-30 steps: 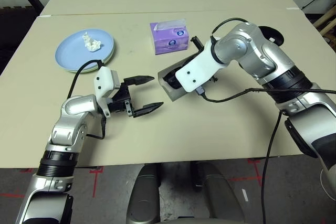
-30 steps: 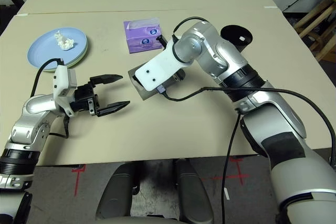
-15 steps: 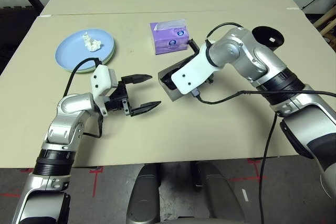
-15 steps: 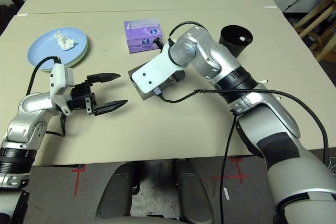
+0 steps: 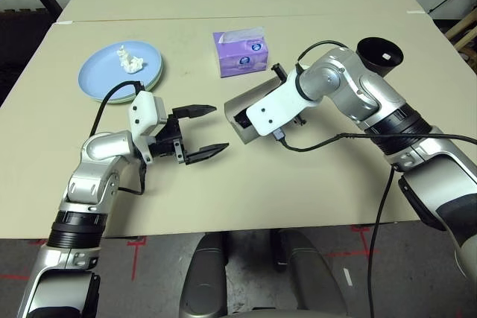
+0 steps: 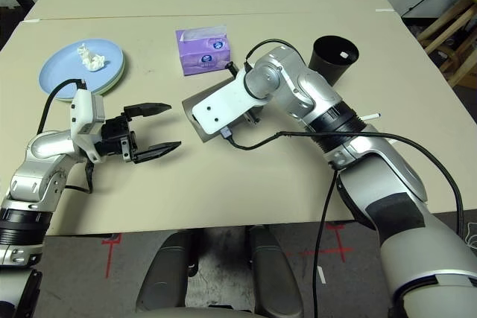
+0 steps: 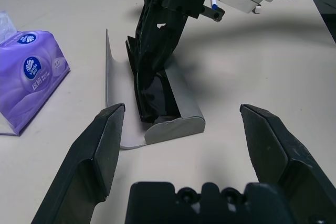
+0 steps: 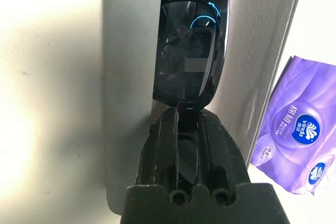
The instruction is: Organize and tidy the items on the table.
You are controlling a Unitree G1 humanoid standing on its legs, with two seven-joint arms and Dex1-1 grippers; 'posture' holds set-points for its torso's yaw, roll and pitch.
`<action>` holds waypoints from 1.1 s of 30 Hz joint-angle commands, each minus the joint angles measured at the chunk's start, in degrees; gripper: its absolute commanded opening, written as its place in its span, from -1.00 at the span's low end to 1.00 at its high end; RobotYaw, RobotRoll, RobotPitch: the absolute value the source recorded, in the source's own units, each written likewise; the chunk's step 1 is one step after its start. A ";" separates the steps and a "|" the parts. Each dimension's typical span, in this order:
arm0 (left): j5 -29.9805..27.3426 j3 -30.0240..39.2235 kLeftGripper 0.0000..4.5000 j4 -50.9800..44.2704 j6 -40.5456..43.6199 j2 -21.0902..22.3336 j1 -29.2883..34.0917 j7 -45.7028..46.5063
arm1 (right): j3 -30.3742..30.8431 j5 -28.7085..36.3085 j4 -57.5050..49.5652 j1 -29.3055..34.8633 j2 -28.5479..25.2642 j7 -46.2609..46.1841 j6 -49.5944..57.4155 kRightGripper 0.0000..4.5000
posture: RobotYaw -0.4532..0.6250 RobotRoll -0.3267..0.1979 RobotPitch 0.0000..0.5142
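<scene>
The grey glasses case (image 5: 237,106) lies open in the middle of the table (image 5: 298,184). Black sunglasses (image 8: 191,51) rest in its trough, and my right gripper (image 8: 186,116) is shut on their near end. My left gripper (image 5: 207,132) hovers open just left of the case, its fingers (image 7: 105,145) pointing at it with nothing between them. A light blue plate (image 5: 100,76) sits on a pale green one (image 5: 154,80) at the far left, with crumpled white tissue (image 5: 128,58) on top. The purple tissue box (image 5: 240,53) stands behind the case.
A black cup (image 5: 380,53) stands at the right behind my right forearm. A blue-white pen (image 6: 370,116) peeks out beside that forearm. A seam crosses the table behind the tissue box.
My right arm has swung its elbow nearer, uncovering the black cup, while its gripper stays at the case on the sunglasses. The left gripper has barely moved and stays open.
</scene>
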 commanded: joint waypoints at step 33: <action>0.54 -0.59 1.00 3.07 0.21 0.51 -1.78 -1.77 | -2.41 4.94 -3.21 -3.38 -1.89 4.20 1.69 0.99 | 0.15 0.25 -0.20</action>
